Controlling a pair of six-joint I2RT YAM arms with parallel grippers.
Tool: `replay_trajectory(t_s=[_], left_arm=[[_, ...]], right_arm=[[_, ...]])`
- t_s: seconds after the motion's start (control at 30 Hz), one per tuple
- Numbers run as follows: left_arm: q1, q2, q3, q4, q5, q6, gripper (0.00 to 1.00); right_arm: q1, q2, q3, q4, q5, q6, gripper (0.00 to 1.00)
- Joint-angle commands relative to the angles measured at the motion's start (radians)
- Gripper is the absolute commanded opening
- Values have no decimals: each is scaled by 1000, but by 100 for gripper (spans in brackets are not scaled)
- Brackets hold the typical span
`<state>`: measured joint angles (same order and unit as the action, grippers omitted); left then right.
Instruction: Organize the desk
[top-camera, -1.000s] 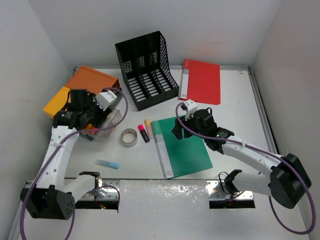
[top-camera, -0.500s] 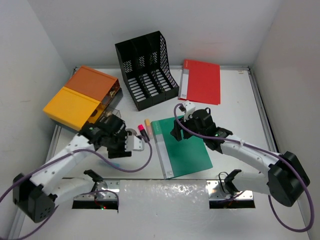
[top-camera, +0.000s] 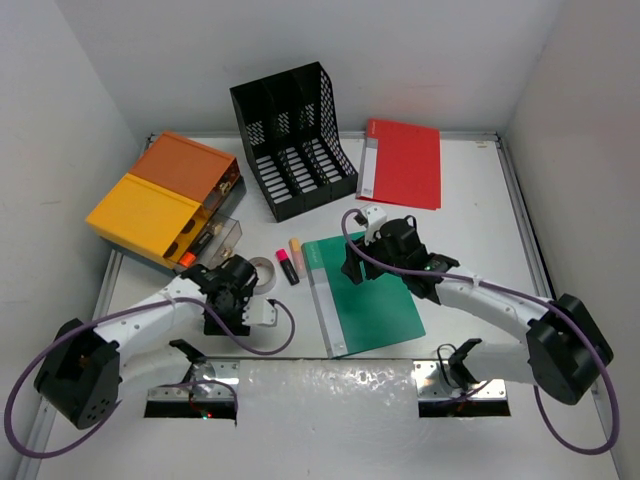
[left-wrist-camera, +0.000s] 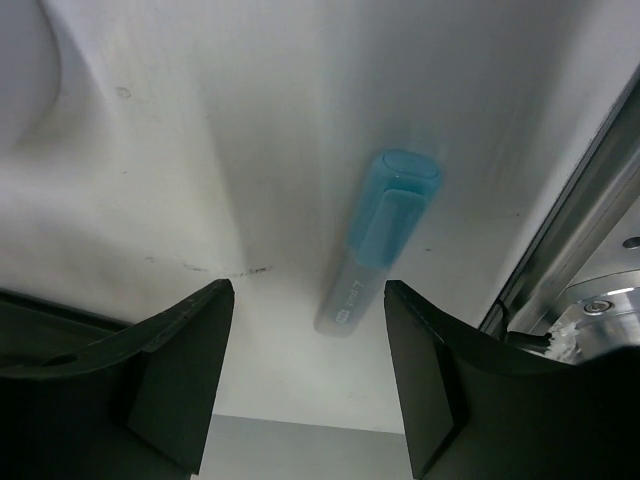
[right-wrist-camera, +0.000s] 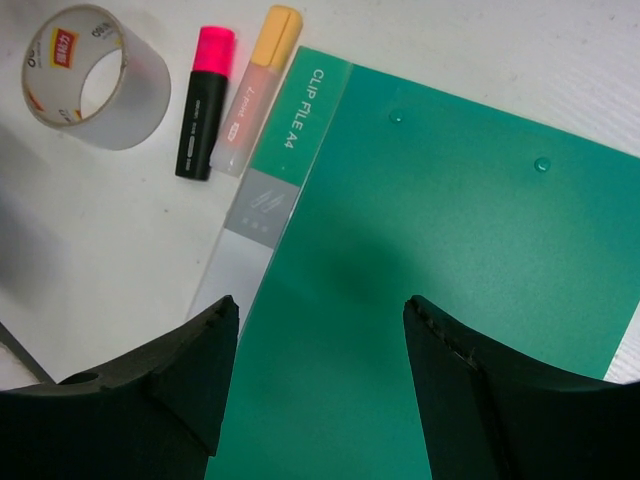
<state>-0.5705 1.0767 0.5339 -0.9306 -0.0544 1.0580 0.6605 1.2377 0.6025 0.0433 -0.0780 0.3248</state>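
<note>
The white desk (top-camera: 470, 225) holds loose stationery. My left gripper (top-camera: 226, 316) is open and points down at the desk near its front left. In the left wrist view the gripper (left-wrist-camera: 308, 288) is open just above a blue highlighter (left-wrist-camera: 375, 245), which lies flat ahead of the fingertips, nearer the right finger. My right gripper (top-camera: 352, 268) is open and empty, hovering over the left part of a green clip file (top-camera: 375, 300). In the right wrist view the gripper (right-wrist-camera: 320, 300) spans the file (right-wrist-camera: 430, 280) near its grey spine.
A tape roll (top-camera: 263, 271), a pink highlighter (top-camera: 287, 267) and an orange highlighter (top-camera: 298, 253) lie left of the file. A black mesh rack (top-camera: 295, 140) and a red folder (top-camera: 405, 162) are at the back. An orange drawer box (top-camera: 160, 205) stands left, its clear drawer (top-camera: 218, 238) open. A metal rail (left-wrist-camera: 580, 230) runs beside the blue highlighter.
My left arm has swung from the drawer box down to the front left of the desk, over the blue highlighter. The right gripper has barely moved.
</note>
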Motion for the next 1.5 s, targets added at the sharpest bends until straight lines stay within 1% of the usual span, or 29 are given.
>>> replay_trajectory(t_s=[0.0, 0.13, 0.33, 0.43, 0.47, 0.57, 0.6, 0.67, 0.7, 0.73, 0.8, 0.83, 0.87, 0.93, 0.97, 1.0, 1.03, 1.13, 1.17, 1.23, 1.27, 1.3, 1.37, 1.4, 1.43, 1.47], left_arm=[[-6, 52, 26, 26, -18, 56, 60], [-12, 139, 46, 12, -18, 63, 59], [-46, 187, 55, -4, -39, 60, 59], [-52, 229, 14, 74, -70, 33, 58], [-60, 242, -4, 140, -90, 11, 57], [-69, 288, -32, 206, -101, -21, 46], [-69, 295, -31, 243, -105, -41, 36], [-69, 289, -20, 269, -98, -53, 29], [-69, 278, -15, 271, -72, -62, 23], [-71, 273, -3, 273, -58, -67, 20], [-69, 261, 18, 269, -15, -84, 10], [-69, 259, 24, 268, -4, -90, 8], [-69, 255, 43, 265, 22, -105, 2], [-71, 249, 67, 251, 50, -121, 0], [-69, 241, 102, 219, 111, -148, 0], [-69, 233, 122, 219, 111, -148, 0], [-69, 214, 142, 195, 148, -167, 0], [-69, 171, 231, 149, 198, -203, 0], [-71, 140, 285, 136, 224, -211, 0], [-69, 94, 337, 105, 244, -240, 0], [-69, 79, 392, 98, 243, -253, 0], [-69, 62, 423, 95, 238, -271, 0], [-66, 11, 509, 124, 171, -378, 0], [-57, -3, 544, 150, 122, -462, 0], [-45, -15, 581, 148, 41, -489, 0], [-26, -14, 660, 139, -5, -509, 0]], right_arm=[[-2, 14, 43, 23, 7, -16, 66], [-1, 19, 45, 21, 17, -29, 66], [-1, 37, 56, 12, 37, -47, 66], [-1, 49, 60, 18, 41, -55, 66], [-2, 52, 62, 21, 40, -56, 66], [-1, 60, 68, 17, 38, -64, 66], [-2, 62, 69, 17, 40, -66, 66], [-2, 66, 71, 13, 41, -69, 66], [-2, 66, 71, 13, 41, -69, 66], [-4, 65, 71, 12, 41, -67, 66], [-4, 63, 69, 13, 41, -69, 66], [-2, 62, 68, 12, 40, -67, 66], [-4, 57, 66, 10, 43, -69, 66], [-4, 52, 65, 9, 44, -70, 66], [-2, 46, 63, 6, 46, -69, 66], [-2, 45, 63, 7, 46, -70, 66], [-2, 42, 65, 7, 46, -70, 66], [-4, 32, 68, -2, 46, -69, 66], [-2, 28, 68, -6, 46, -69, 66], [-2, 19, 68, -10, 50, -69, 66], [-4, 16, 69, -16, 60, -66, 66], [-4, 11, 71, -19, 67, -66, 66], [-2, 6, 69, -26, 75, -61, 66], [-5, 2, 65, -26, 75, -58, 66], [-6, 0, 65, -25, 75, -58, 66], [-7, -1, 65, -23, 75, -53, 66]])
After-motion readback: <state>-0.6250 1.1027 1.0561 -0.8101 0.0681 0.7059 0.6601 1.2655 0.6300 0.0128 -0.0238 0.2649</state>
